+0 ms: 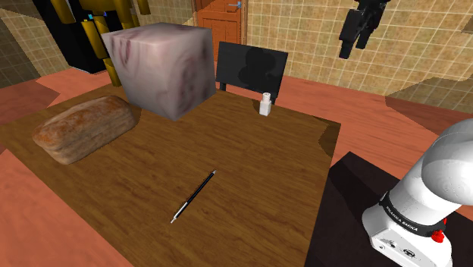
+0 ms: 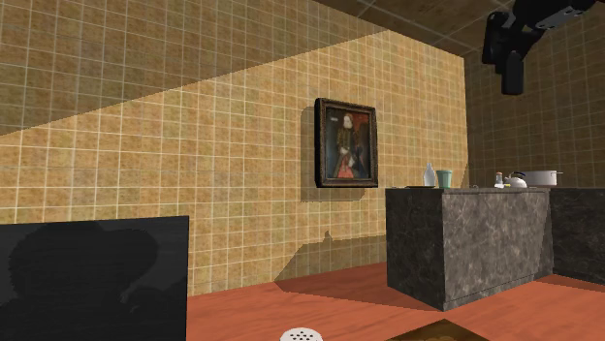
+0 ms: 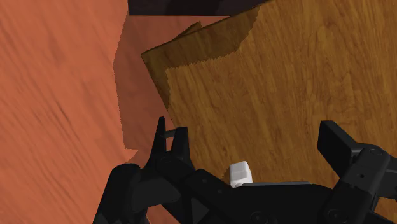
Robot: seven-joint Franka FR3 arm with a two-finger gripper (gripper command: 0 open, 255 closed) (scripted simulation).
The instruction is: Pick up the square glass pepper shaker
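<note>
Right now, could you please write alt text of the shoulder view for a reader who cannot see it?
A small white shaker stands near the far edge of a wooden table; the black gripper hangs high at the view's upper right. Also on it: a bread loaf, a marbled cube and a pen.

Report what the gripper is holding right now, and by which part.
Nothing. The gripper hangs high in the air, fingers apart, and the white pepper shaker stands on the table well below it.

Shoulder view looked down across the desk from beside the stand; second exterior view sat low, facing a tiled wall; wrist view looked down from high above; all shared the white pepper shaker
</note>
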